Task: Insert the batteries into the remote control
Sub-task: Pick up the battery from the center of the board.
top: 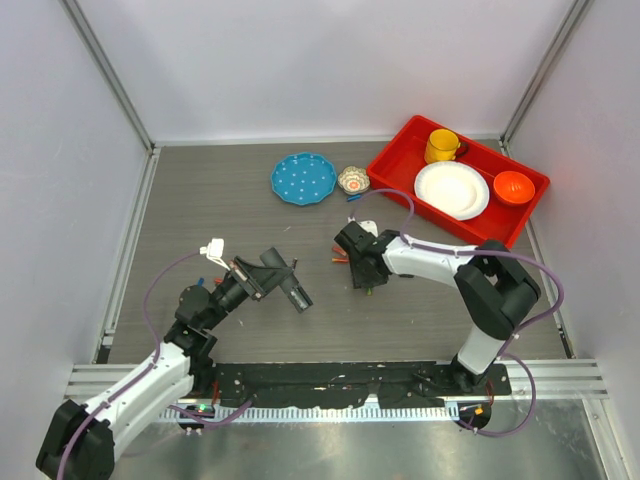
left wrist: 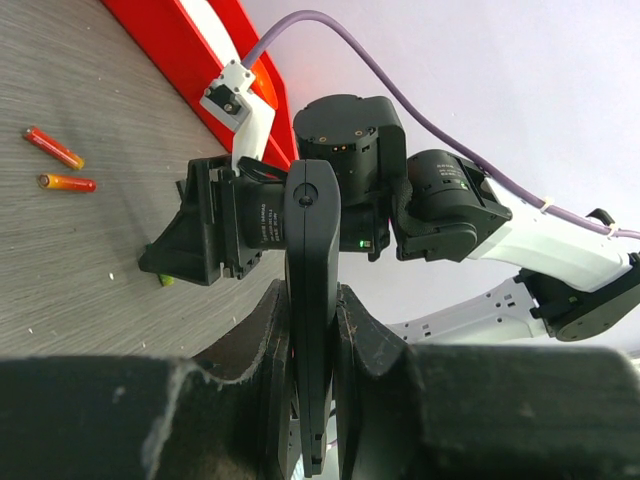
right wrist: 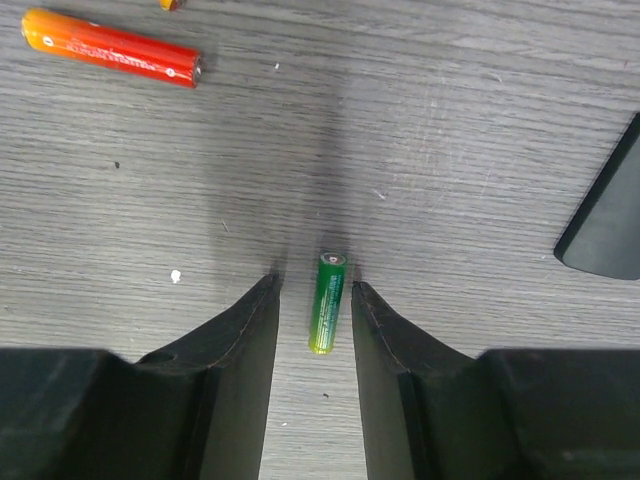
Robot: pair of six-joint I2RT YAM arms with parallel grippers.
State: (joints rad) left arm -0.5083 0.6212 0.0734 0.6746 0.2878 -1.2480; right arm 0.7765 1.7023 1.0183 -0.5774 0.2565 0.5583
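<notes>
Bench (top: 200, 200): grey wood-grain surface that carries everything, with both arm bases at its near edge.
Red tray (top: 395, 165): sits at the far right corner, turned at an angle.
Right arm (top: 440, 260): white and black, reaching left toward the middle of the bench.
Left arm (top: 150, 380): stretches up and to the right from the near left corner.
Blue plate (top: 303, 178): dotted, lies on the bench left of the tray.
White plate (top: 452, 189): lies in the middle of the tray.
Yellow mug (top: 441, 146): stands in the tray's far end.
Orange bowl (top: 513, 187): sits in the tray, right of the white plate.
Patterned bowl (top: 353, 180): small, between the blue plate and the tray.
Remote control (left wrist: 311, 300): slim and black, gripped edge-on and raised off the bench, its free end pointing toward the right arm.
Left jaws: closed tight on the remote control's lower half.
Right jaws: parted narrowly and lowered to the bench, one finger on each side of the battery.
Orange sticks (left wrist: 55, 148): two lie on the bench, near each other, beyond the right jaws.
Battery (right wrist: 328, 302): green, lies flat on the bench between the right fingers.
</notes>
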